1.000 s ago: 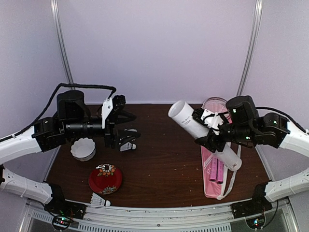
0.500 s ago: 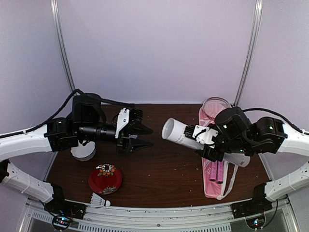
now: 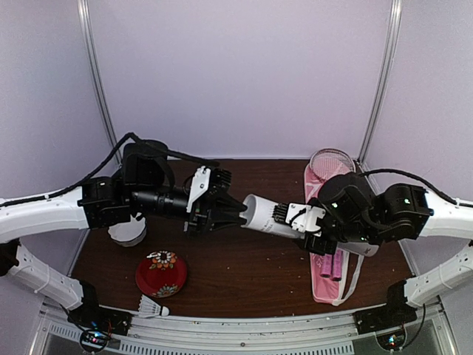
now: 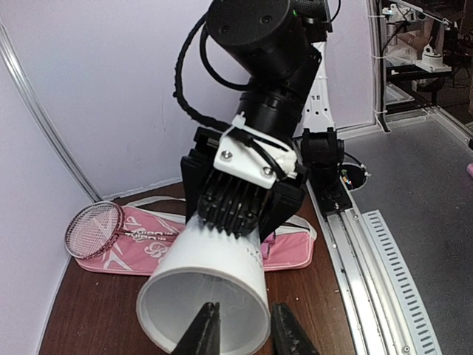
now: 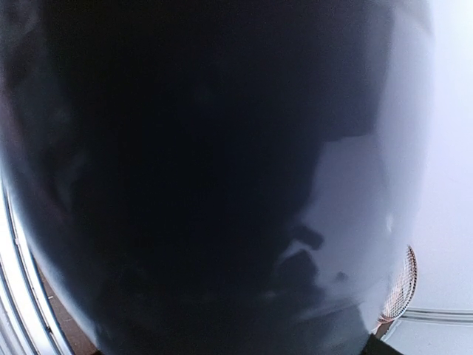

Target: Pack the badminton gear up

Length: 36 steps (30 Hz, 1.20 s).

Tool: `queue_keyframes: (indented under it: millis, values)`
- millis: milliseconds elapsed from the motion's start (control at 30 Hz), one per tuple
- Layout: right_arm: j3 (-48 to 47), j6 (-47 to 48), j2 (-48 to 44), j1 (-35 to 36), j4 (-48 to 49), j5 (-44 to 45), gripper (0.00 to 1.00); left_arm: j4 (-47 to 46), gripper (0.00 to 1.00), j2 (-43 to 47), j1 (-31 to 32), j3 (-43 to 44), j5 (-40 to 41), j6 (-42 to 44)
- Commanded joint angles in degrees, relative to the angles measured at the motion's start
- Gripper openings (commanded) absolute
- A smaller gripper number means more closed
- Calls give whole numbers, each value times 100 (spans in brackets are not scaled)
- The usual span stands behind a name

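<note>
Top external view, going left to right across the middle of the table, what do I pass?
white scalloped bowl → left gripper → white tube → right gripper → pink bag

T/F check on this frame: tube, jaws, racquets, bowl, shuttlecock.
1. The right gripper clamps the white tube in its jaws, above the table. True.
2. The tube's open end faces the left gripper. True.
3. The racquets lie on the table's left side. False: they are at the pink bag, on the right.
4. The white bowl sits on the red plate. False: they stand apart.
5. A shuttlecock lies near the front edge, beside the plate. True.
</note>
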State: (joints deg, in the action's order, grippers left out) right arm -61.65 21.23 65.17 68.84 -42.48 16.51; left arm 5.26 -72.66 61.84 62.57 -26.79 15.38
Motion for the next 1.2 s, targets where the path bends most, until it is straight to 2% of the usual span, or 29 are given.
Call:
queue_keyframes:
  millis: [0, 233, 567, 900, 1167]
  values:
    - [-58, 43, 12, 59, 183, 203, 48, -185, 26, -133, 55, 233, -341, 3]
    - [-45, 68, -10, 100, 200, 247, 47, -50, 26, -272, 56, 252, -629, -125]
    - [22, 48, -56, 124, 206, 412, 47, 109, 0, -203, 57, 190, -352, -204]
    - [331, -40, -212, 130, 249, 799, 46, 137, 0, 195, 28, -74, 340, -325]
    - [634, -248, -333, 132, 293, 1133, 46, -89, 0, 672, -306, -462, 750, -691]
